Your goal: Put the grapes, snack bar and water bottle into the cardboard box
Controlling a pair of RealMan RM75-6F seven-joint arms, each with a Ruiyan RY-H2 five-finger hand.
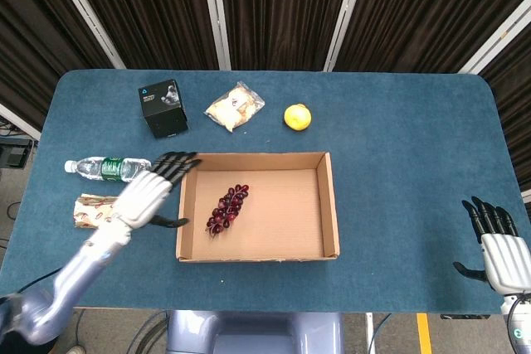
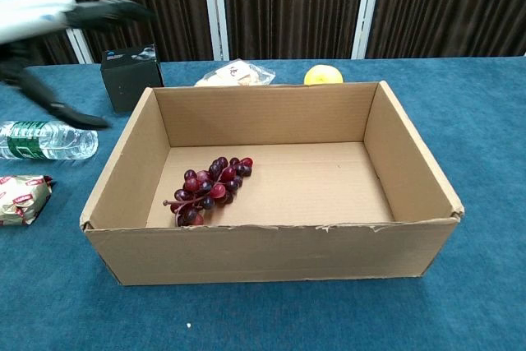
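A bunch of dark red grapes [image 1: 226, 209] [image 2: 208, 189] lies on the floor of the open cardboard box [image 1: 330, 205] [image 2: 408, 162], in its left half. My left hand [image 1: 151, 192] [image 2: 62, 30] hovers just left of the box with its fingers spread, holding nothing. Beyond it lies the water bottle [image 1: 108, 168] [image 2: 45, 140] on its side. The snack bar [image 1: 91, 210] [image 2: 22, 198], in a shiny red and gold wrapper, lies in front of the bottle, partly hidden by my forearm in the head view. My right hand [image 1: 495, 246] stays open at the table's front right edge.
A black box [image 1: 163, 108] [image 2: 129, 76], a clear bag of food [image 1: 235, 107] [image 2: 236, 74] and a yellow fruit [image 1: 297, 117] [image 2: 323, 75] stand in a row behind the cardboard box. The blue table [image 1: 415, 155] stretches bare to the right.
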